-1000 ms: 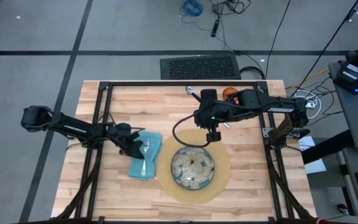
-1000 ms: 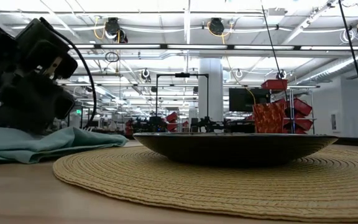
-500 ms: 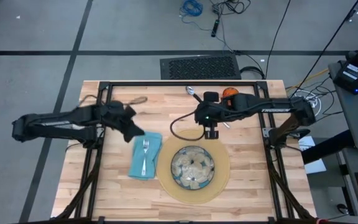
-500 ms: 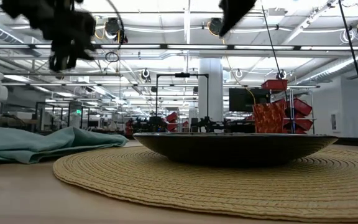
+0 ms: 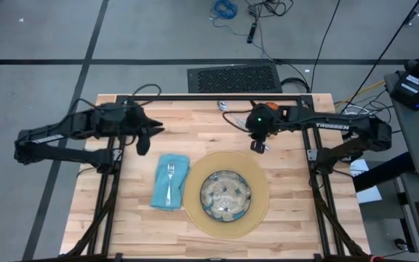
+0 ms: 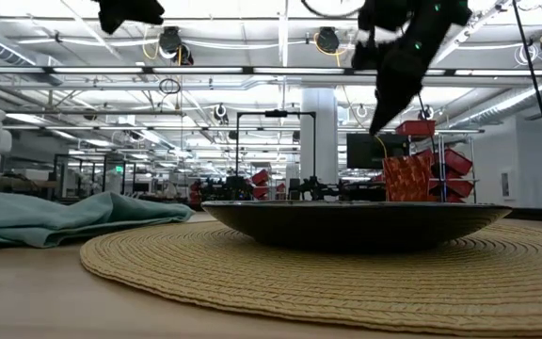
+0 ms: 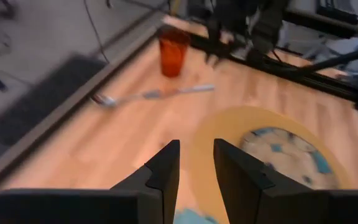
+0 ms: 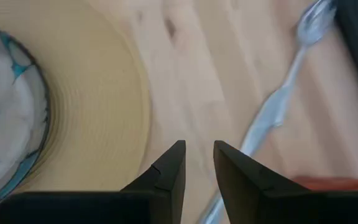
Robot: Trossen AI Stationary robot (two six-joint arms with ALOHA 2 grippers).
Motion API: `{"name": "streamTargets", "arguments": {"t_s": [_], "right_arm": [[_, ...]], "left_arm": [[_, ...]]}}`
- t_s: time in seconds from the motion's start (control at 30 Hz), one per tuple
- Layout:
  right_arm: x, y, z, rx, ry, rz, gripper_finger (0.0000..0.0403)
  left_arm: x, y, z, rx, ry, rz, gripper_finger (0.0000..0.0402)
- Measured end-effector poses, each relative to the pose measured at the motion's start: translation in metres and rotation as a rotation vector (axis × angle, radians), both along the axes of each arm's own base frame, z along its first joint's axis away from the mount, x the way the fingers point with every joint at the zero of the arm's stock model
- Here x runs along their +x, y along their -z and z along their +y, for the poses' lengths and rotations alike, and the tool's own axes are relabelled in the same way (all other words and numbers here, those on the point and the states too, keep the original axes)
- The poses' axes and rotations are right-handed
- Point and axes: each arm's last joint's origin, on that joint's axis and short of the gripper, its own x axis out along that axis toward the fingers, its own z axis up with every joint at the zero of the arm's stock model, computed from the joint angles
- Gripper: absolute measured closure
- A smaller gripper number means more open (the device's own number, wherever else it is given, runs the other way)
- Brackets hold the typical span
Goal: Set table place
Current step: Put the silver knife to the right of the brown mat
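The place is about half laid. The round mat [image 5: 228,195] sits toward the near middle of the table [image 5: 289,218], and the patterned plate [image 5: 225,196] rests at its centre. Just beside the mat on the left arm's side lies the teal napkin [image 5: 170,181], with the fork [image 5: 169,180] set lengthwise on top of it.

What is left is beyond the mat, near the table's far edge: the orange cup [image 7: 173,51] stands upright there, and a piece of silver cutlery [image 7: 151,94] lies flat on the wood beside it. It looks like the spoon, though it is blurred and I cannot be sure, and I cannot pick out the knife anywhere.

The right gripper [image 5: 257,145] hangs over the bare wood between the mat's far rim and the cup, its fingers a narrow gap apart and holding nothing. The left gripper [image 5: 143,144] is raised beyond the napkin, well to the left of the mat, its fingers likewise slightly parted and empty.

So mat, plate, napkin and fork are placed; by my reckoning the cup, spoon and knife have yet to be brought in around the mat.
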Motion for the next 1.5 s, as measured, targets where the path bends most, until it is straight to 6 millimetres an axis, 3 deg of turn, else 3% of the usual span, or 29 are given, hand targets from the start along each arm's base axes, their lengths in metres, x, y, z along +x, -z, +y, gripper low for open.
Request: {"name": "streamTargets", "arguments": {"t_s": [0.23,0.43,0.9,1.13,1.5], "right_arm": [[-0.003,0.033,-0.012,0.095,0.003,-0.064,0.0328],[-0.003,0.050,-0.024,0.152,0.023,-0.047,0.0328],[0.006,0.096,-0.050,0.245,0.067,0.080,0.0328],[-0.002,0.099,-0.067,0.256,0.163,0.082,0.0328],[-0.006,0.100,-0.070,0.259,0.175,0.090,0.0328]], "left_arm": [[-0.010,-0.035,0.001,0.148,-0.029,-0.076,0.0318],[-0.021,-0.061,-0.002,0.165,-0.025,-0.145,0.0318],[-0.027,-0.050,-0.004,0.116,0.022,-0.020,0.0318],[-0.028,-0.048,-0.004,0.111,0.025,0.003,0.0318],[-0.027,-0.047,-0.004,0.109,0.026,0.017,0.0318]]}}
